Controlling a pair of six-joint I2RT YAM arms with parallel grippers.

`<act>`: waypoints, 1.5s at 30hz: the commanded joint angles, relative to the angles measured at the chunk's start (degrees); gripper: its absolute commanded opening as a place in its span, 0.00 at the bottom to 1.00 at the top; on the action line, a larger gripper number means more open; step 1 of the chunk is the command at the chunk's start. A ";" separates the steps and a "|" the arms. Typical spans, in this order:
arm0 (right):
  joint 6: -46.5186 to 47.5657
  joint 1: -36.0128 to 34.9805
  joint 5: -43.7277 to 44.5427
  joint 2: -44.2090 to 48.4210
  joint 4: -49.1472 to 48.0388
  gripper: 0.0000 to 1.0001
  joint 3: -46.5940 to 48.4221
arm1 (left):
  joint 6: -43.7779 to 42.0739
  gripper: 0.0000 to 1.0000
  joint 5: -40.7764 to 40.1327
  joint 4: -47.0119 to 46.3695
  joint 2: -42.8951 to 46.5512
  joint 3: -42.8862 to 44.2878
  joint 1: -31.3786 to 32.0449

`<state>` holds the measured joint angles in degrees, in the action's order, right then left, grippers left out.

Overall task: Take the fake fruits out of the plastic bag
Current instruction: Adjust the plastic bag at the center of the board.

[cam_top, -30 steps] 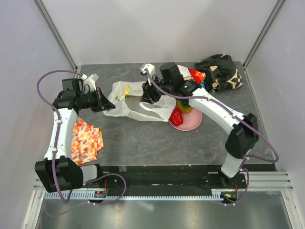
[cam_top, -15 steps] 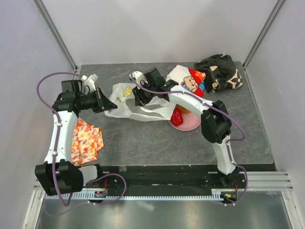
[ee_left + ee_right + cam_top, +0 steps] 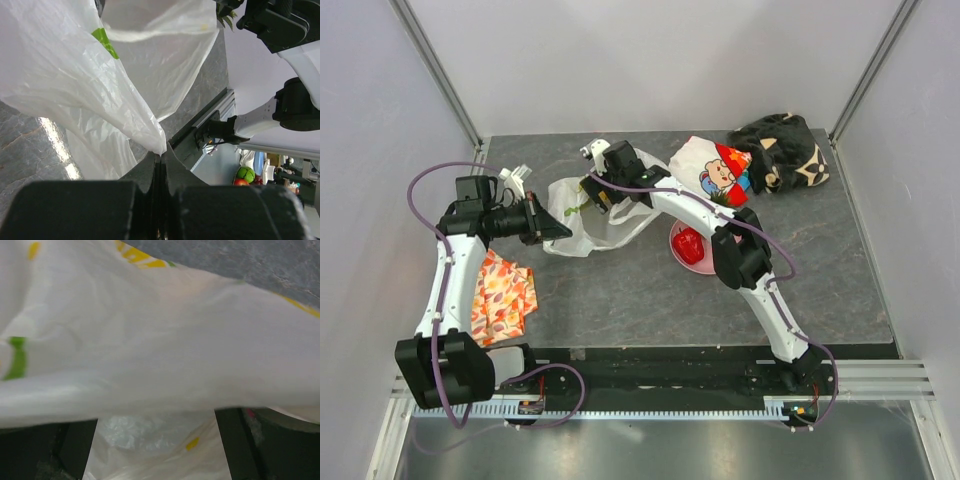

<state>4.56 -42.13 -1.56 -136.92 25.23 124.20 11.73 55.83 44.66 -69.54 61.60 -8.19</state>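
Left gripper (image 3: 160,150) was pinched tight on the plastic bag (image 3: 582,225), which lay at 10 o'clock from the pink plate (image 3: 705,266) holding a red fruit (image 3: 689,243). Right gripper (image 3: 155,440) sat spread wide inside, plastic draped over it, so it might've grabbed bag instead of fruit.

Robot lab cell: white panel walls (image 3: 650,60), aluminium corner posts (image 3: 436,72), arms (image 3: 444,285) bolted to slotted rail (image 3: 660,406)

Grey table (image 3: 620,300), plastic bag (image 3: 572,238), pink plate (image 3: 706,266), orange cloth (image 3: 500,295), bear cloth (image 3: 705,170)
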 commanded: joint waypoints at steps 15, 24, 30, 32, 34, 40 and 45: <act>4.41 1.87 7.21 6.10 6.49 0.79 -4.37 | -8.37 0.02 1.74 11.21 2.03 5.79 -0.17; 5.11 -3.48 2.79 24.41 11.50 0.69 -20.92 | -20.77 0.02 1.99 29.15 6.08 17.75 -0.51; 6.17 -6.65 -1.15 31.72 11.86 0.71 -27.17 | -22.10 0.02 5.86 33.04 9.59 21.46 -0.52; 6.16 -6.65 -5.88 30.06 11.59 0.71 -25.69 | -20.00 0.02 2.81 30.24 9.25 16.48 -0.43; 7.30 -6.74 -9.84 28.56 11.86 0.63 -23.32 | -17.27 0.02 0.25 28.82 8.02 13.38 -0.43; 18.00 -7.44 -26.90 28.02 10.81 0.55 -21.98 | -12.61 0.02 -5.20 22.75 5.30 7.30 -0.43; 21.45 -8.41 -32.62 26.62 12.12 0.42 -19.70 | -9.45 0.01 -8.80 18.37 4.76 9.23 -0.43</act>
<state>20.51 -49.45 -24.95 -109.78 37.41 101.32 -2.63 50.72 68.86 -66.13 68.31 -8.36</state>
